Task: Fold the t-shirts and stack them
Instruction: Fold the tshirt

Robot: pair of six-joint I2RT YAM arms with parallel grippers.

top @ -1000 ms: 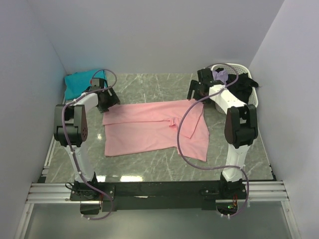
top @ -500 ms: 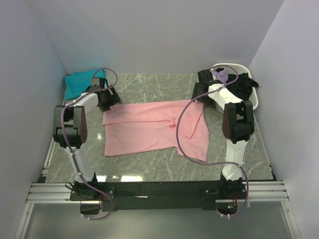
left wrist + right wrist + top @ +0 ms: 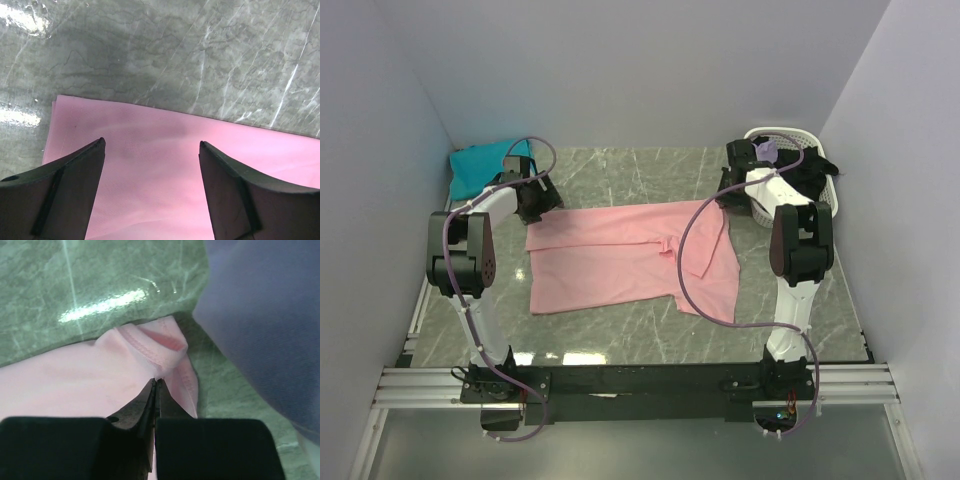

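Right gripper (image 3: 156, 381) is clenched on the far-right corner of the single light pink cloth t-shirt (image 3: 620, 260); left gripper (image 3: 151, 143) hangs released over its far-left edge.

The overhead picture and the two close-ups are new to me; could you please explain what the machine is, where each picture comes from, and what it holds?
The machine is a robot with a left arm and a right arm, bolted at the near edge of the table. The overhead picture looks down from behind them. Each close-up comes from a camera on one wrist. A pink shirt lies spread on the table, a teal shirt sits in the far left corner, and a white basket stands far right. The left pincer is open above the pink shirt's edge, holding nothing. The right pincer is shut on the shirt's hem.
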